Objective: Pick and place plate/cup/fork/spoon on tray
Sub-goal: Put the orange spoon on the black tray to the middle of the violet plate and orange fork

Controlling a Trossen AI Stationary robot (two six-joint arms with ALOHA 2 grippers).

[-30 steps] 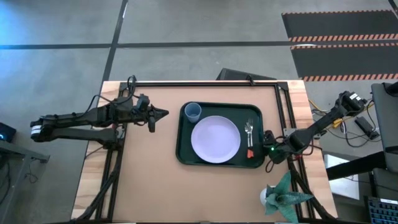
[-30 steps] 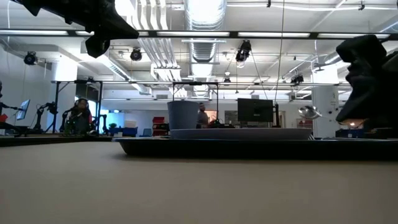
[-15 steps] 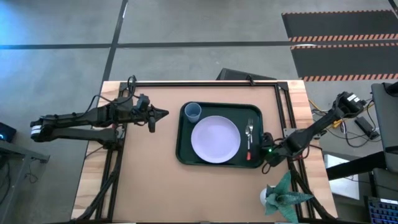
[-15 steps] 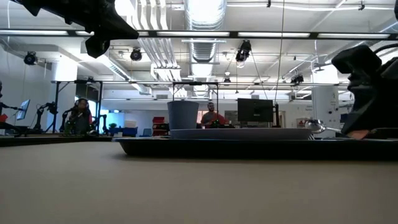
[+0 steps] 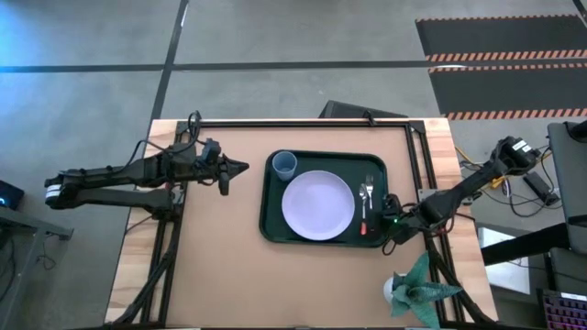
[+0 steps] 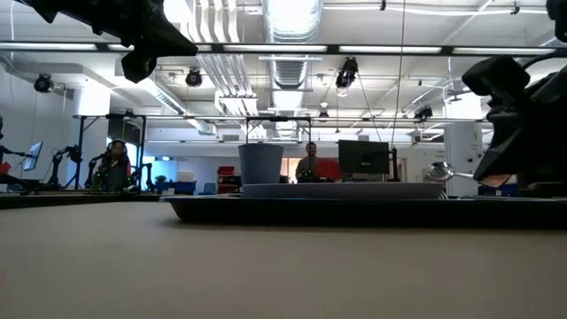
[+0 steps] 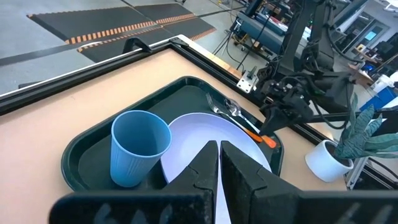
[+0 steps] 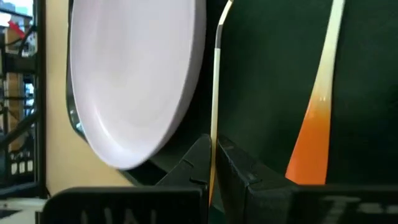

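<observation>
Right wrist view: the right gripper (image 8: 213,144) is seen low over the large dark green rectangular tray (image 8: 267,56), its jaws drawn almost together on a thin stem viewed edge-on. That stem is judged to be the small silver-bowled spoon with the orange-red handle (image 8: 216,74), since an oval bowl is shown raised beside this gripper in the low view. Its long axis is run straight ahead from the jaws, alongside the small silver-tined, orange-red-handled fork (image 8: 314,124), which is laid flat just beside it. The large round pale lavender plate (image 8: 130,74) is found on the other side. The small light-blue plastic cup (image 5: 284,166) is stood upright in a tray corner on the left arm's side. The left gripper (image 5: 242,168), jaws pressed together and empty, is held well left of the tray. The spoon's grasped end is hidden, so contact with the tray cannot be told.
</observation>
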